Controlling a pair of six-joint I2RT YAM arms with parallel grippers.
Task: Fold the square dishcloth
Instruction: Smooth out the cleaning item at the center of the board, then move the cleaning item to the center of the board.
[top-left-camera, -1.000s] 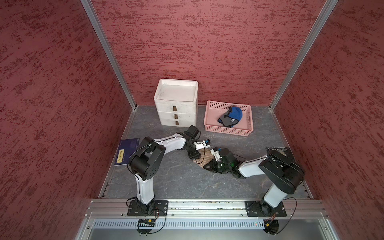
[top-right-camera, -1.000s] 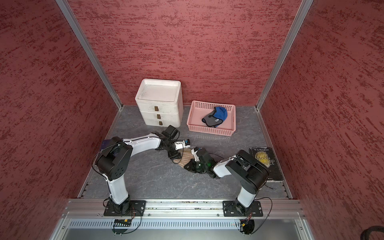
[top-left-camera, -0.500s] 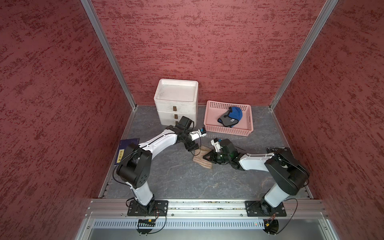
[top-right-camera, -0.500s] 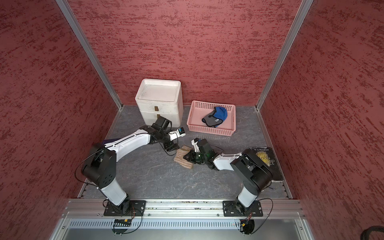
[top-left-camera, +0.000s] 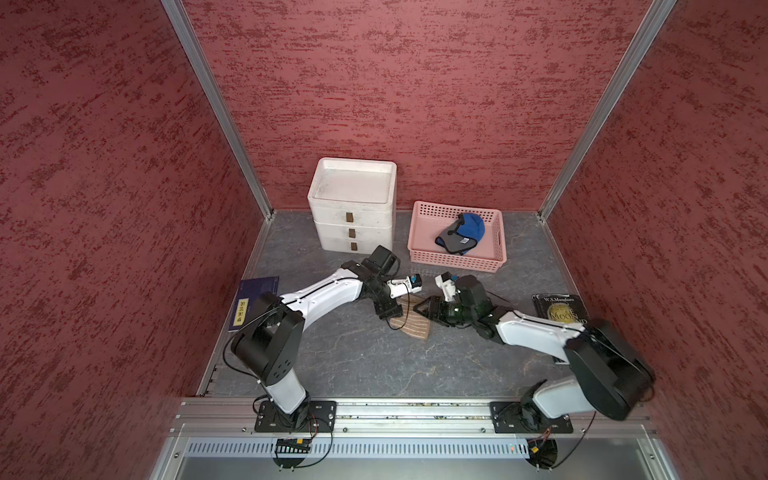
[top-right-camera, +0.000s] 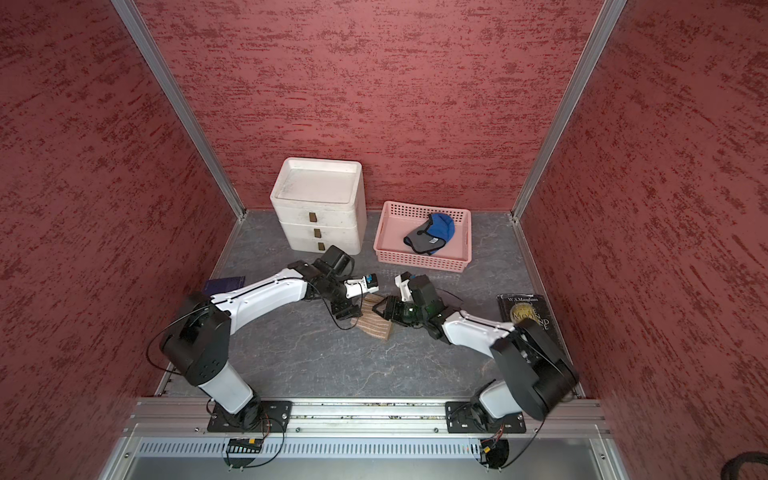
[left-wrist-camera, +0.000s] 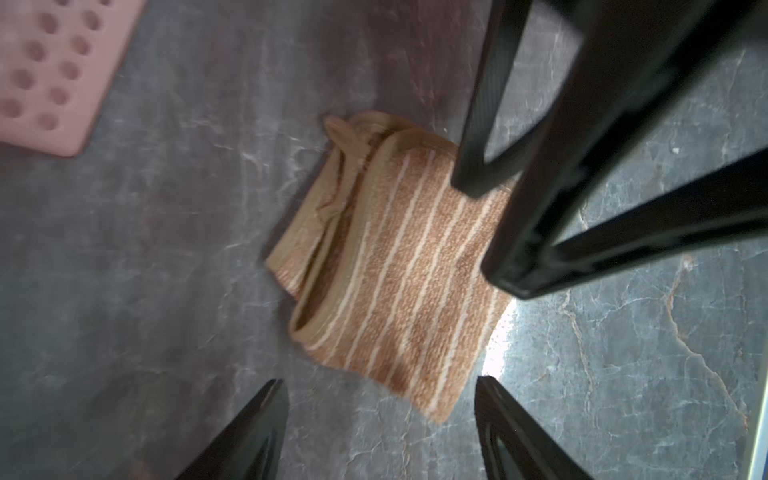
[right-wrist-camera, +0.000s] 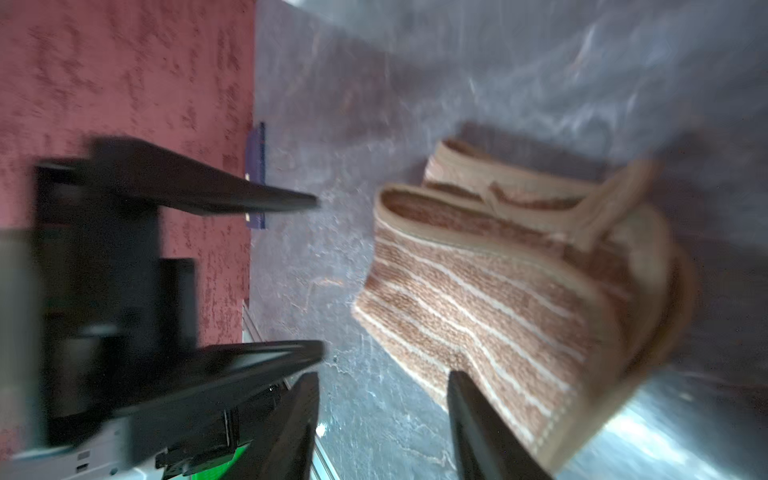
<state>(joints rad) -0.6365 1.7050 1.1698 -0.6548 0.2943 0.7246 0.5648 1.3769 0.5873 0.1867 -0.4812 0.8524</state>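
**Desk:** Where is the cloth sitting for you?

**Operator:** I'm seeing the dishcloth (top-left-camera: 411, 326) lying on the grey table (top-left-camera: 353, 365), about mid-table, in front of the pink basket (top-left-camera: 455, 262) and right between my two arms. It's lying doubled over, but the layers aren't lining up. In the left wrist view a strip of the lower layer is showing beside the top layer's bound edge, and that edge is gaping a little.

**Desk:** Are you holding it?

**Operator:** No. I'm reading the left gripper (left-wrist-camera: 378, 382) as spread wide, with only cloth and table showing between its fingers. The right gripper (right-wrist-camera: 382, 376) is standing apart too, hovering at the side of the cloth nearest it with nothing pinched. Whether a fingertip is brushing the pile, I can't tell.

**Desk:** How are you expecting it to handle?

**Operator:** I'm judging it as terry: light, soft, limp, and grippy rather than slippery. It's probably going to sag and drag on the table instead of holding a shape, and a single-layer pinch is likely to peel the fold open. So I'm planning on taking it by the stitched binding, at the two corners of the gaping edge, catching both layers, one corner per gripper. I'm steering clear of the hanging loop (left-wrist-camera: 338, 129), since pulling there would likely just bunch that corner.
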